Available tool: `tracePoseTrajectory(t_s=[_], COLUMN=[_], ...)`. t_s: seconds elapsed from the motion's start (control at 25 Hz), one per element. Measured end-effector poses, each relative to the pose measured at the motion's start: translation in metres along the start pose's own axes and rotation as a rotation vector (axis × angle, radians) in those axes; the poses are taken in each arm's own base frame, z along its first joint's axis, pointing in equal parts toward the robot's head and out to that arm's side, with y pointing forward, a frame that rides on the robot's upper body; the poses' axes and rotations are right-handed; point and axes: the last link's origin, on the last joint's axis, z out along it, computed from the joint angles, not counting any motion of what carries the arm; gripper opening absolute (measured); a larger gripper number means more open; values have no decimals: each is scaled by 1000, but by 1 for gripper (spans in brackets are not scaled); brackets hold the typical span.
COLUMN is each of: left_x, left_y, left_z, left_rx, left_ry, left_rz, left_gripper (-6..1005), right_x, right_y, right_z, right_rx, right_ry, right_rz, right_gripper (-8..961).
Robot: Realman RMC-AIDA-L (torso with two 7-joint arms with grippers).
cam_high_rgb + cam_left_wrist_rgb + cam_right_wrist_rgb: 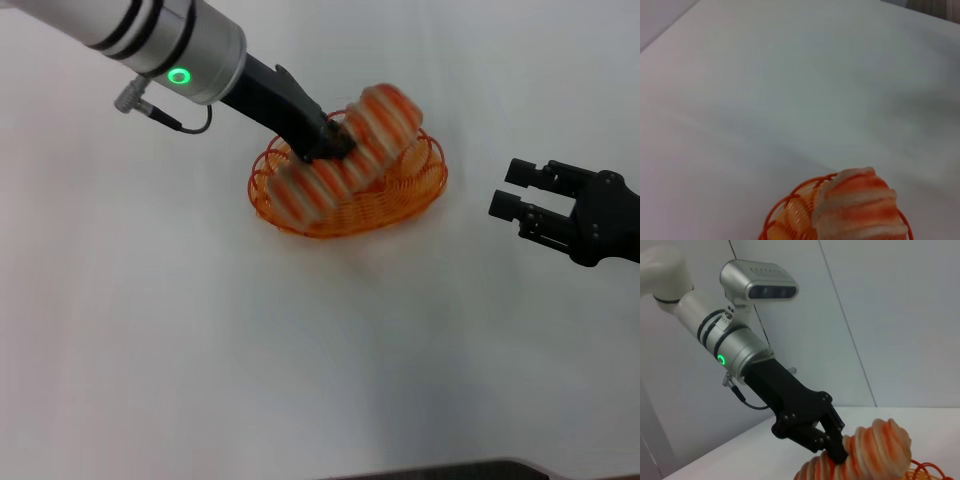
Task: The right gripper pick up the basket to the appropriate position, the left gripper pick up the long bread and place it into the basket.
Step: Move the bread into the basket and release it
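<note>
The left claw (335,143) reaches down at a slant from the upper left and has its fingers clamped across the middle of the long bread (345,157). From the right wrist view the same claw (837,450) pinches the loaf (875,445) at its waist, one black finger (834,427) pressed against the striped side. The bread lies along the basket (415,195), its near end down inside the wire and its far end tilted up over the rim. The basket sits on the white surface (200,350), near the middle. In the left wrist view one rounded end of the bread (860,207) shows over the basket's looped rim (790,197). The right claw (512,190) hangs well apart to the right of the basket, fingers spread and holding nothing.
</note>
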Motion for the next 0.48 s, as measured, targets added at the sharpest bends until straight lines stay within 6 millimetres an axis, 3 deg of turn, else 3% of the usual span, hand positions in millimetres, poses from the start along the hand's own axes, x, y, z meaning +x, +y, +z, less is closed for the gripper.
tracePoseTrajectory(t_s=[0.24,0.48], left_x=[0,-2], left_y=[0,-2], left_z=[1,0], left_rx=[5,6], left_ry=[2,17], left_rz=[-5,-25], left_gripper=[152,347], right_x=[2,2], right_y=[0,0], right_z=[1,1], right_rx=[2,2], right_ry=[-2,-1], right_rz=[9,9], right_gripper=[583,583])
